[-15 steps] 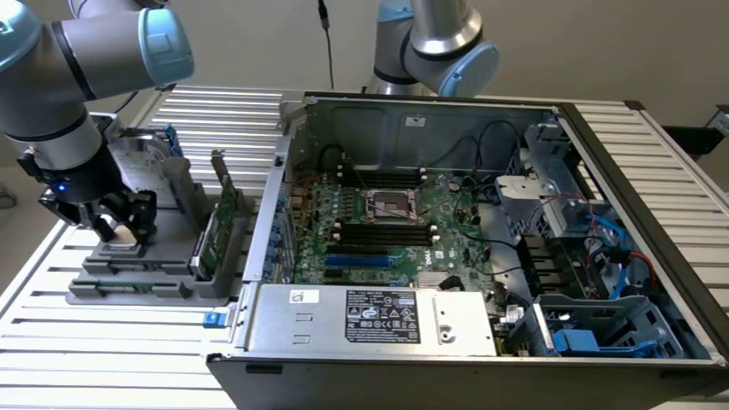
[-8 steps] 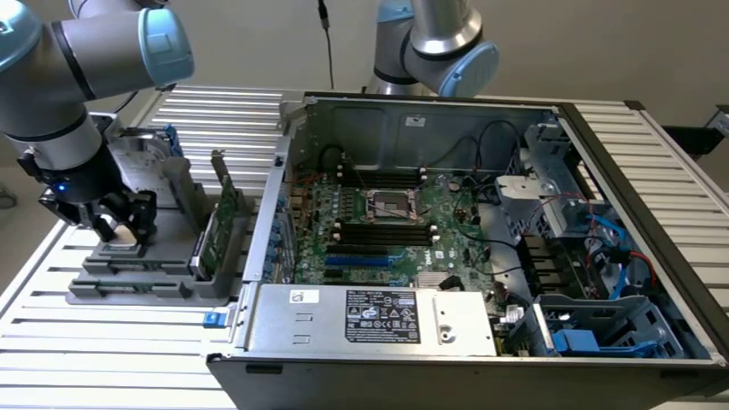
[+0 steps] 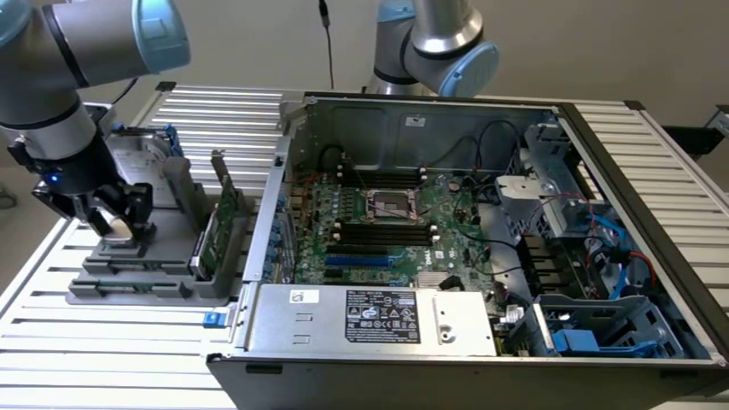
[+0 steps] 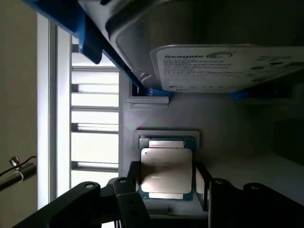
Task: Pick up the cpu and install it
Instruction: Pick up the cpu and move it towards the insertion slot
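Metal of a dull silver is capping the small, flat, square cpu [image 4: 166, 164], and a thin rim is showing round its edge. It is lying flat in a shallow pocket of the grey plastic holder [image 4: 156, 114], near a larger silver hard drive with a white label and blue bracket [image 4: 213, 61]. The holder is sitting on the slatted white metal surface [image 3: 114, 359], beside an open grey computer case [image 3: 456, 115] whose green motherboard [image 3: 456, 222] is lying exposed. A pale wall is standing behind. The grey arm is reaching down at the exterior view's left. Its black hand [image 4: 167, 185] is spreading wide, its fingers [image 4: 128, 199] straddling the cpu, one on either side.
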Controlling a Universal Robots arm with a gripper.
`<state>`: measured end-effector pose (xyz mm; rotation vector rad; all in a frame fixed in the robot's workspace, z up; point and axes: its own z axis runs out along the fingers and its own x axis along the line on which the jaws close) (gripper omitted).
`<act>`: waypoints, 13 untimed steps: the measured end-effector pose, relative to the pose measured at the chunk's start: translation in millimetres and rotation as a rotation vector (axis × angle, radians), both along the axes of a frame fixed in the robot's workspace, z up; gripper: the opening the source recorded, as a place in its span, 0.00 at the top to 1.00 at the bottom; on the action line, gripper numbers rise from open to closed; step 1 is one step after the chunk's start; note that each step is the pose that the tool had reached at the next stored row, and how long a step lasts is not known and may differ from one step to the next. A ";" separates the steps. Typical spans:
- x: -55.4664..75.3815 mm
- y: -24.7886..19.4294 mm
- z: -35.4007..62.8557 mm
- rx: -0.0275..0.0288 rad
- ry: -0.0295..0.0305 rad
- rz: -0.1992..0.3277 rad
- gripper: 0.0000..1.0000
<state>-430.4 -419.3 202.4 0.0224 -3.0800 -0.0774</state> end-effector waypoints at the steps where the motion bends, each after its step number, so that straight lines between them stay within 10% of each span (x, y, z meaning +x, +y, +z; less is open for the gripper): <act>1: 0.0 0.0 3.4 0.0001 -0.0002 0.000 0.45; 13: 3.0 0.0 57.2 0.0001 0.0039 0.000 0.45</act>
